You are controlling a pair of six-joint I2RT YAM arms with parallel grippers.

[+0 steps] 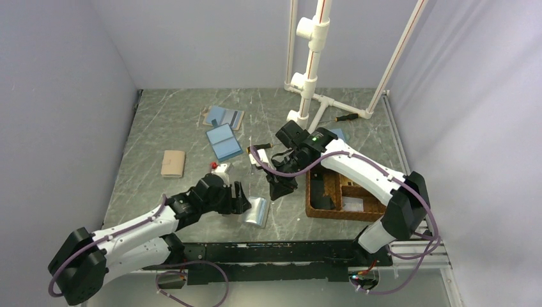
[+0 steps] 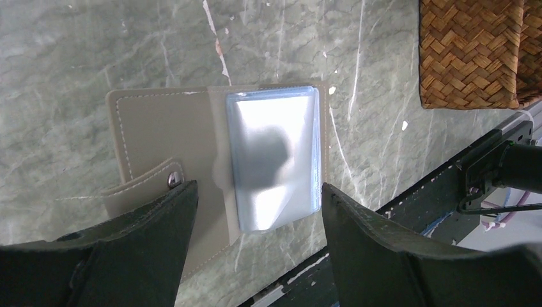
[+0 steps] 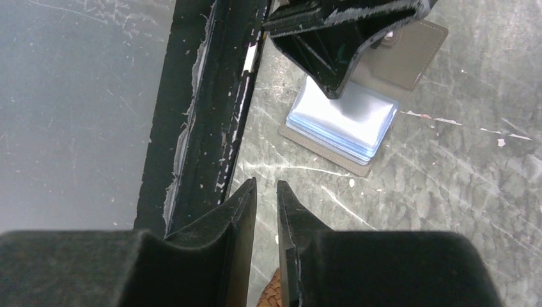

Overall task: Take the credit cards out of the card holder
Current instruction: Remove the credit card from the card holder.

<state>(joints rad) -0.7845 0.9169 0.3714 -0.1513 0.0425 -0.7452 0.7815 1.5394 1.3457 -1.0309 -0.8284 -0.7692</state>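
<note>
Although the card holder (image 1: 257, 211) lies open at lower centre, the credit cards look unremoved; left gripper (image 2: 259, 188) jaws gape above it, right gripper (image 3: 266, 185) jaws nearly closed, empty.

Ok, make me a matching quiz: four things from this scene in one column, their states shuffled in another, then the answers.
1 card holder
2 wicker tray
3 left gripper
4 right gripper

A fingers almost together, empty
B lying open
C fingers wide apart
D woven, brown

Pairs: 1-B, 2-D, 3-C, 4-A
</note>
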